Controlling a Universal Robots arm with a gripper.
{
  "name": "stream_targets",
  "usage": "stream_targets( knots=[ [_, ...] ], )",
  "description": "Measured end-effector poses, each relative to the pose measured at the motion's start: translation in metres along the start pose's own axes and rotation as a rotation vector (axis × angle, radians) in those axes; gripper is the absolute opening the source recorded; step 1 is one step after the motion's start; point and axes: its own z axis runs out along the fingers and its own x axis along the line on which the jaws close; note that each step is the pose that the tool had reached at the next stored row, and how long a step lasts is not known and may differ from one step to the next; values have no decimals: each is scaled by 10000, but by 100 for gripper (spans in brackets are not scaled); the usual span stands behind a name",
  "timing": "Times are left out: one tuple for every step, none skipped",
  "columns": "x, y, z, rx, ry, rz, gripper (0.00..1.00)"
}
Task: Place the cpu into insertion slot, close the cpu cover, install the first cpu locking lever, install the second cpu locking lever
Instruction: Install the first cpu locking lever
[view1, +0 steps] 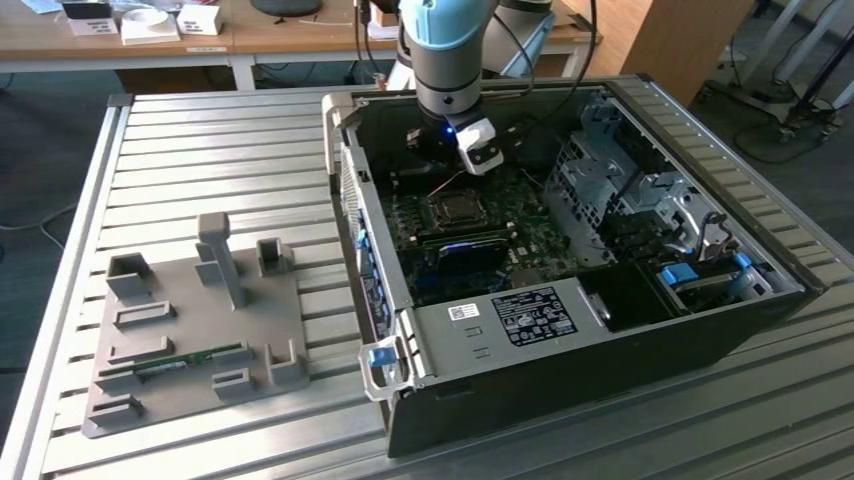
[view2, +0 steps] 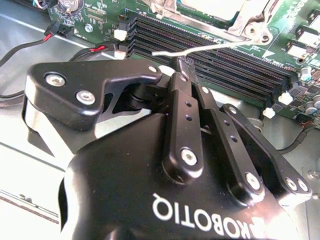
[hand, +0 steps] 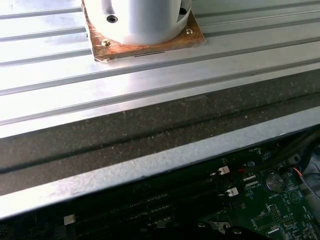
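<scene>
Inside the open computer case (view1: 694, 330) my gripper (view1: 445, 160) hangs just behind the insertion slot (view1: 454, 207) on the green motherboard (view1: 534, 240). In the second wrist view my gripper (view2: 184, 63) is shut, its black fingertips (view2: 181, 80) together and holding nothing. The tips sit right beside a thin silvery locking lever (view2: 200, 48) that runs across the black memory slots (view2: 235, 67). Beyond the lever, the cpu cover (view2: 250, 20) lies flat over the slot, with the pale cpu (view2: 210, 6) showing through its window.
The case stands on a ribbed aluminium table (view1: 200, 160). A grey fixture plate (view1: 187, 330) with upright holders and a memory stick sits at the exterior view's left. Drive cages (view1: 627, 190) and cables (view2: 30, 45) crowd the case around the board. The arm's base (hand: 140, 25) is bolted to the table.
</scene>
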Motion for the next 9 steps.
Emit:
stream_targets(
  knots=[
    [0,1,-4,4,2,0,11],
    [-1,2,-8,5,3,0,11],
    [-2,4,-12,2,1,0,11],
    [-3,7,-18,1,0,1,11],
    [-5,10,-26,1,1,0,11],
    [-7,13,-35,1,0,0,11],
    [-8,15,-40,-1,0,0,11],
    [-7,15,-39,-7,1,1,11],
    [-4,14,-40,-24,3,5,11]
  ],
)
